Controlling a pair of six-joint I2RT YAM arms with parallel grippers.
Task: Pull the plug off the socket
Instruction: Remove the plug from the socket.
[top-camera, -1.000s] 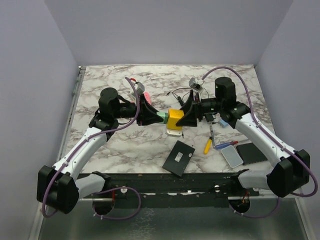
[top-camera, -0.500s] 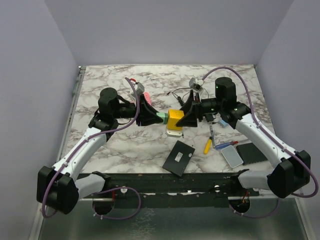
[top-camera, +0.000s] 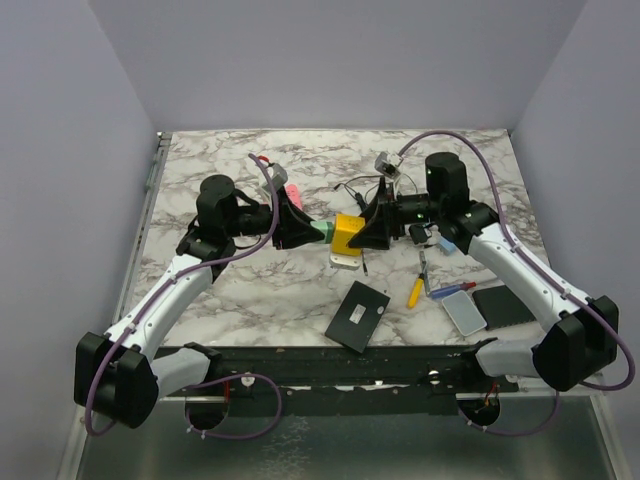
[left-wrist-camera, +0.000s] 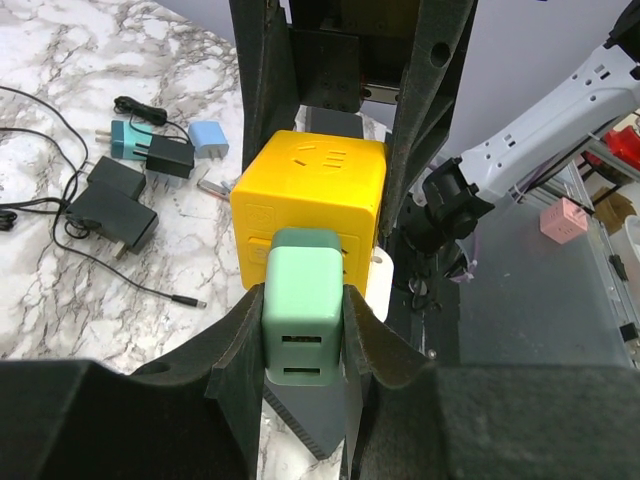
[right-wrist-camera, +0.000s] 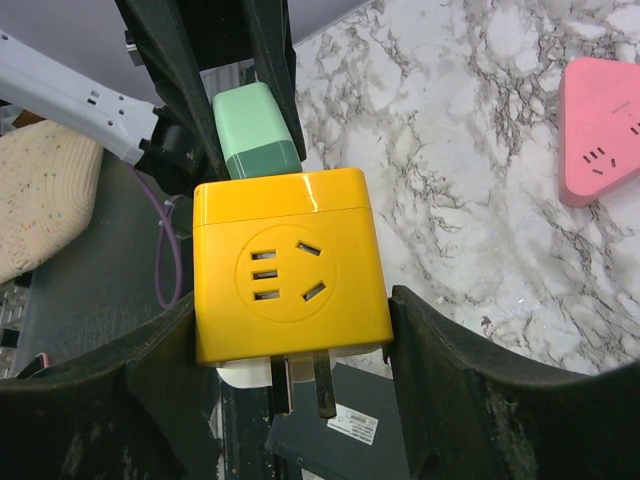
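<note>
A yellow cube socket (top-camera: 348, 235) is held above the middle of the marble table. A mint-green plug (top-camera: 324, 233) sits in its left face. My left gripper (top-camera: 312, 234) is shut on the green plug (left-wrist-camera: 303, 303); its fingers press both sides of the plug. My right gripper (top-camera: 368, 232) is shut on the yellow socket (right-wrist-camera: 284, 268), one finger on each side. In the right wrist view the green plug (right-wrist-camera: 254, 125) shows behind the socket, with metal prongs (right-wrist-camera: 312, 381) sticking out below. Plug and socket are still joined.
On the table are a black flat box (top-camera: 357, 315), a pink triangular socket (right-wrist-camera: 599, 127), a yellow-handled tool (top-camera: 414, 291), a grey device (top-camera: 464, 312), a black pad (top-camera: 503, 303), and black chargers with cables (left-wrist-camera: 118, 205).
The right gripper has moved slightly left and up with the socket tilting a little. The left gripper keeps its hold on the plug.
</note>
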